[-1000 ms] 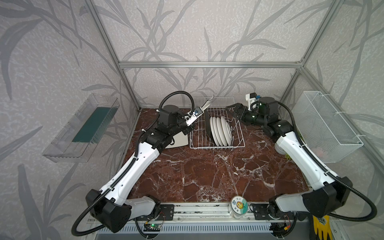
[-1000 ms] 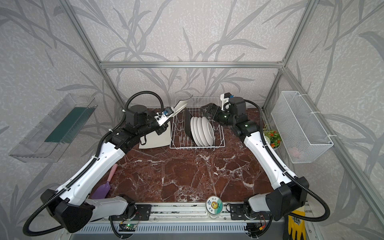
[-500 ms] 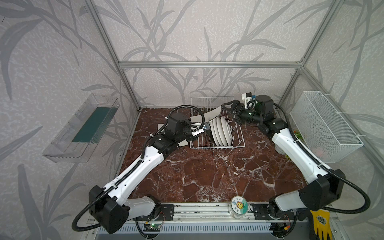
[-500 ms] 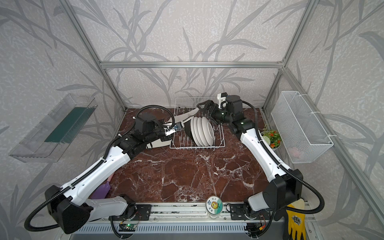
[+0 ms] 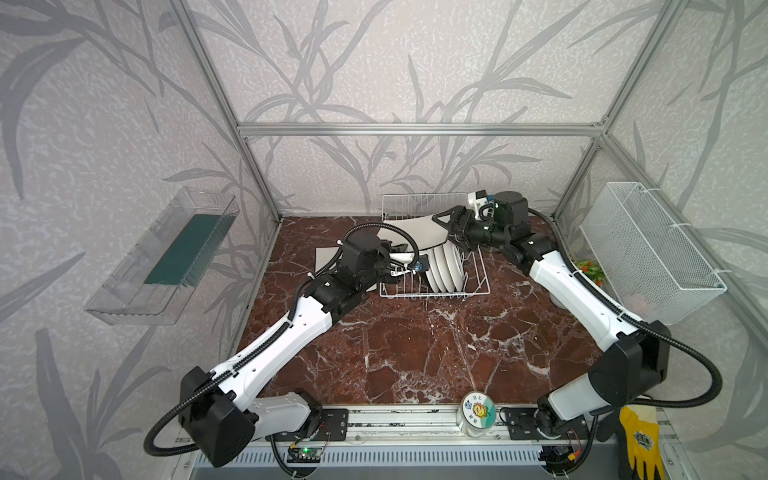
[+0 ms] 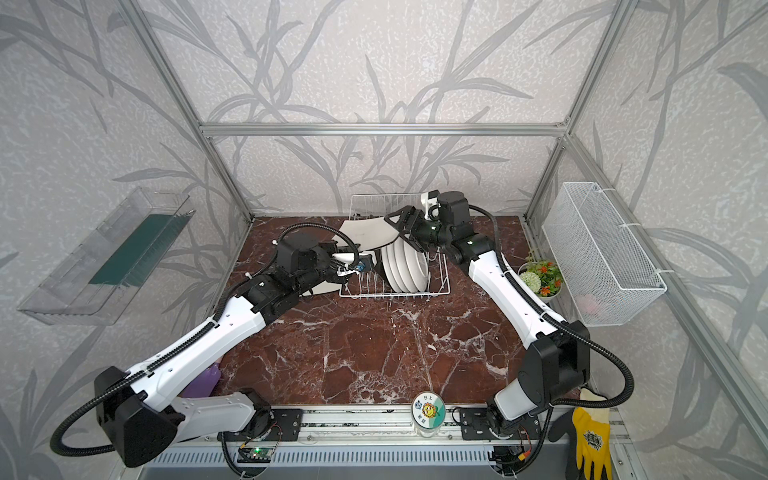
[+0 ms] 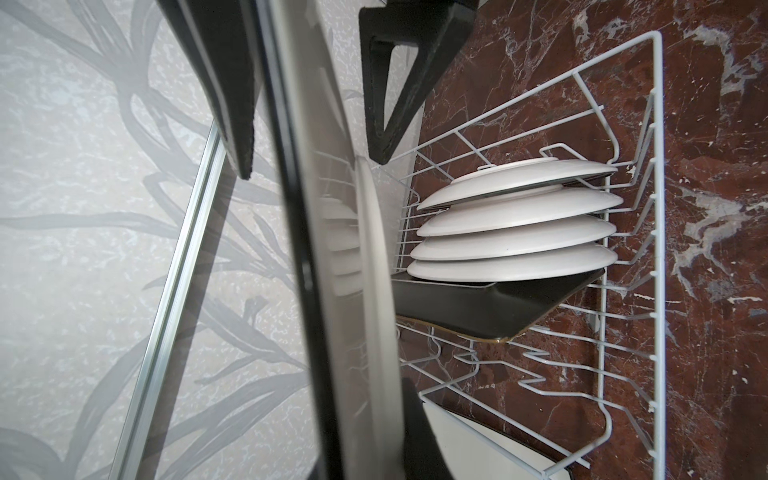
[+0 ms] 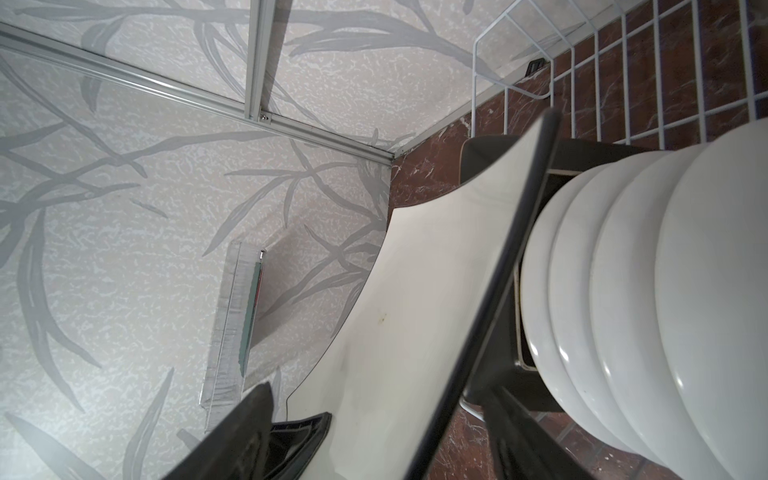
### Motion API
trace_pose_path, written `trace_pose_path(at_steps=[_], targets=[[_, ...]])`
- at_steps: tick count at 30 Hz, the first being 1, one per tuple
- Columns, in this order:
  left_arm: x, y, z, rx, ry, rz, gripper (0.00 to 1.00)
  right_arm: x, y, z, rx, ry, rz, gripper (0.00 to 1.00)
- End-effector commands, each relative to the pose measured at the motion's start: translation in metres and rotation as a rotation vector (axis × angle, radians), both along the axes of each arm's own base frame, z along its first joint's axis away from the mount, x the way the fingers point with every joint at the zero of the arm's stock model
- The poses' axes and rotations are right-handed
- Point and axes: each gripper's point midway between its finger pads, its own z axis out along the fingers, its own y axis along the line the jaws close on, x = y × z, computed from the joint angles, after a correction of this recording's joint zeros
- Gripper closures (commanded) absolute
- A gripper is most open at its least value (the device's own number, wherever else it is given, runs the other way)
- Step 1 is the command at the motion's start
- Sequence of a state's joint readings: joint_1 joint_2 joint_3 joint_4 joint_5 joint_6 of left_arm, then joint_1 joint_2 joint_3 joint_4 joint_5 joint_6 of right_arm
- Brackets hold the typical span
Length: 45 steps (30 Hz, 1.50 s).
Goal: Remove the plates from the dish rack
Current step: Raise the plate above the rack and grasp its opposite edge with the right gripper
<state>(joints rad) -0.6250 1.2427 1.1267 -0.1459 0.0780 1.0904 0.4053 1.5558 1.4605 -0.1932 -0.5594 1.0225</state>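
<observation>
Cream plate (image 5: pixel 411 232), clenched in left claw (image 7: pixel 311 160), sits between right claw (image 5: pixel 445 230) jaws; that grip unclear.

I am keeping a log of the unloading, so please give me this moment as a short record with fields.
held plate: cream square plate, raised over the dish rack
left gripper: shut on one end of it
right gripper: open, jaws either side of the other end
in rack: black square plate, four round white plates
out of rack: second cream plate, flat on the table left of the rack
</observation>
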Motion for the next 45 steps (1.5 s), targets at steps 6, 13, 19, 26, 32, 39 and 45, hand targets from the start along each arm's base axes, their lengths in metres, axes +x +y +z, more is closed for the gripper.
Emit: trace_pose_path(at_steps=[6,13,19,26,32,39,45], targets=[[-0.004,0.002,0.088,-0.095,-0.342,0.000,1.00,-0.004,0.013,0.004,0.028,0.022,0.052,0.34],[-0.004,0.001,0.090,-0.105,-0.377,0.005,1.00,-0.006,0.019,-0.005,0.040,0.062,0.067,0.39],[-0.002,0.003,0.087,-0.097,-0.395,0.021,1.00,-0.009,0.020,-0.010,0.039,0.077,0.080,0.49],[0.002,0.002,0.083,-0.094,-0.393,0.028,1.00,-0.010,0.023,-0.013,0.045,0.090,0.092,0.60],[0.006,0.002,0.077,-0.097,-0.389,0.048,1.00,-0.011,0.026,-0.013,0.050,0.096,0.102,0.73],[0.012,0.003,0.074,-0.100,-0.427,0.072,0.96,-0.010,0.027,-0.012,0.074,0.093,0.110,0.95],[0.012,0.003,0.072,-0.134,-0.398,0.079,0.61,-0.004,0.029,0.000,0.179,0.072,0.106,1.00]])
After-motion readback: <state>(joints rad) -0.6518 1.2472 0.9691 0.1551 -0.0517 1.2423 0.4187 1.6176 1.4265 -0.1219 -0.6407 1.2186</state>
